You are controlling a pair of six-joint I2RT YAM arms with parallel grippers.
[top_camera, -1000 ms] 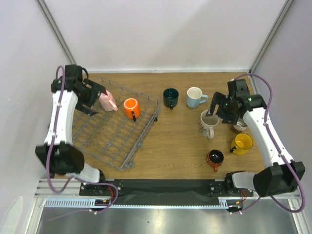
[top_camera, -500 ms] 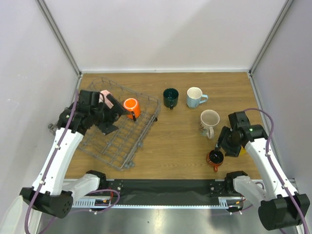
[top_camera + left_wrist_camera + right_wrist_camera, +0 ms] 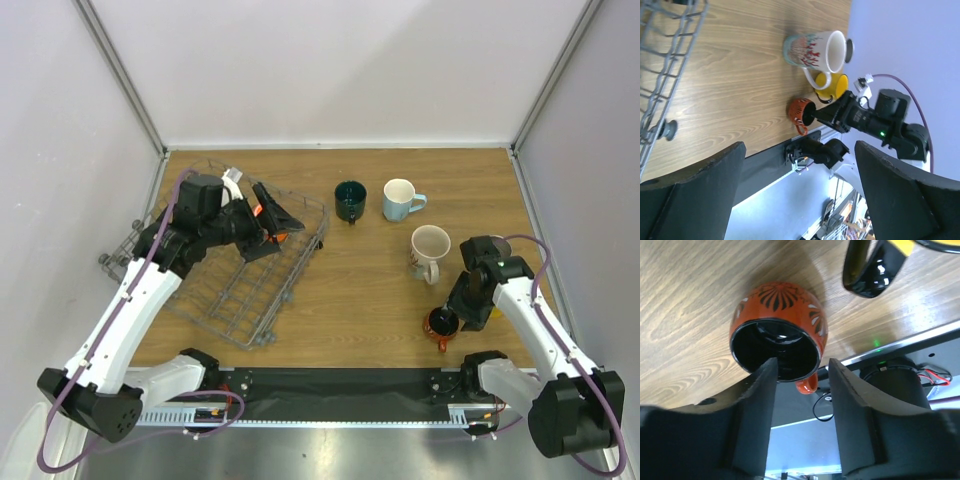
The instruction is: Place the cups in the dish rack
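Note:
The small red-and-black cup (image 3: 440,325) (image 3: 777,337) stands upright near the front edge. My right gripper (image 3: 452,316) (image 3: 801,371) hangs just over its rim, jaws half narrowed and open, touching nothing that I can see. The grey wire dish rack (image 3: 215,300) (image 3: 665,60) lies at the left. An orange cup (image 3: 262,212) in it shows only in slivers behind my left gripper (image 3: 280,232) (image 3: 800,200), which is wide open and empty above the rack. On the table stand a dark green cup (image 3: 350,200), a light blue cup (image 3: 400,198) and a cream patterned cup (image 3: 430,250) (image 3: 815,50).
A yellow cup (image 3: 880,260) (image 3: 832,87) sits close beside the red one, mostly hidden under the right arm in the top view. Another cup's rim (image 3: 500,243) peeks out behind that arm. The black front rail (image 3: 340,380) runs just beyond the red cup.
The right arm moved from the cream cup down to the small red cup and its jaws narrowed. The left arm swung right over the rack, now covering the pink and orange cups.

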